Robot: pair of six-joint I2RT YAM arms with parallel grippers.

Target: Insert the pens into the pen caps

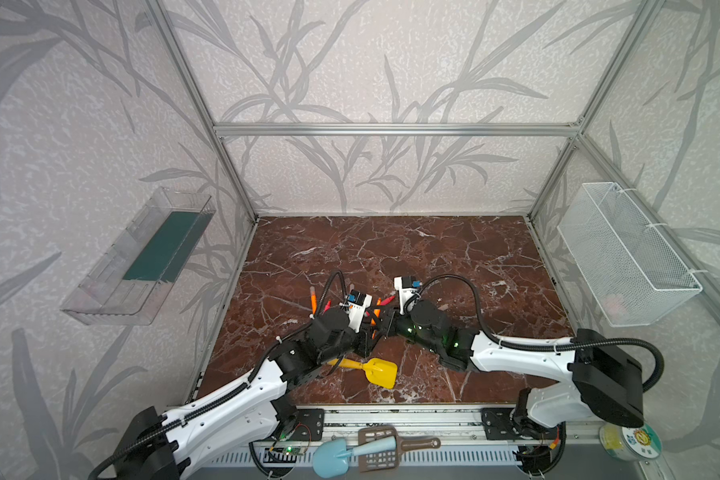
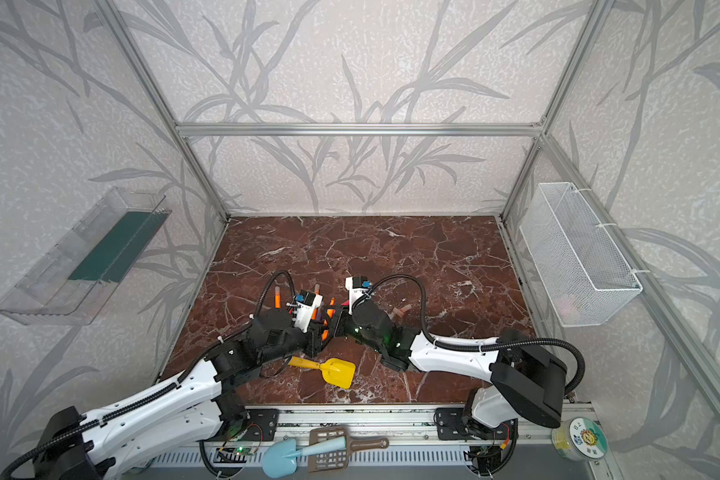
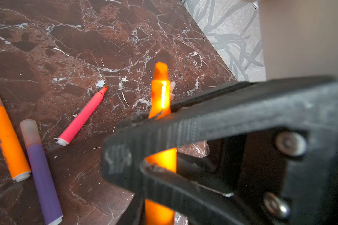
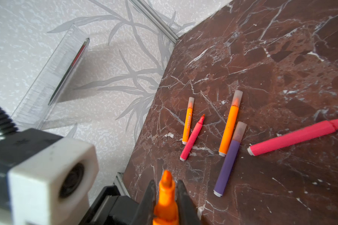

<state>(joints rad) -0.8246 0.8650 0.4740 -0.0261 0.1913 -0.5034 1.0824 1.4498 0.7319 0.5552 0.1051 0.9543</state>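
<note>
My two grippers meet over the middle of the marble table (image 1: 433, 249). The right gripper (image 4: 166, 183) is shut on an uncapped orange pen (image 4: 165, 204), whose tip pokes out past its fingers (image 3: 183, 124). The same orange pen (image 3: 160, 93) runs down between the jaws of my left gripper (image 3: 158, 218), which the right gripper largely hides, so its grip is unclear. On the table lie two capped orange pens (image 4: 187, 120) (image 4: 229, 124), a capped purple pen (image 4: 229, 159) and two uncapped red-pink pens (image 4: 192, 136) (image 4: 297, 136). Loose pen caps (image 2: 402, 309) lie behind the right wrist.
A yellow toy shovel (image 1: 375, 370) lies just in front of the grippers. A clear tray (image 1: 142, 257) hangs on the left wall and a white mesh basket (image 1: 624, 253) on the right wall. A blue scoop (image 1: 329, 457) and brown sifter (image 1: 379, 453) rest on the front rail.
</note>
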